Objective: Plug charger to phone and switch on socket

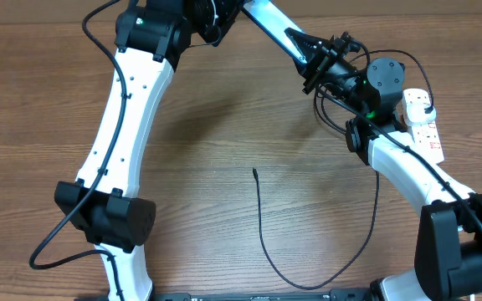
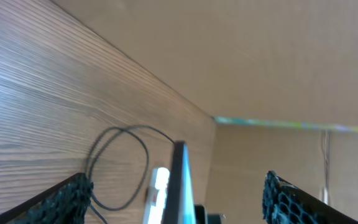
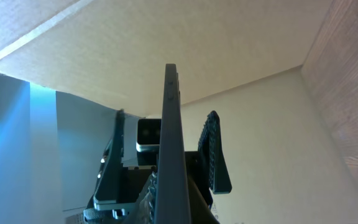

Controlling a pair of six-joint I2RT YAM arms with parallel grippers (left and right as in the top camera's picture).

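- While the right claw [image 1: 315,60] is clamping the phone [image 3: 171,155], the left claw [image 2: 176,193] is hanging wide open around it.
- Charger [image 1: 258,217] is lying loose on the counter [image 1: 216,134].

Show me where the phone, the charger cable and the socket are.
phone [image 3: 171,143]: right wrist view, on its dark side edge.
charger cable [image 1: 257,201]: overhead view, on the straight run below the tip.
socket [image 1: 423,125]: overhead view, on the white body near the switches.

Matt wood-grain table [image 1: 224,109], glossy white plastic socket [image 1: 429,134]
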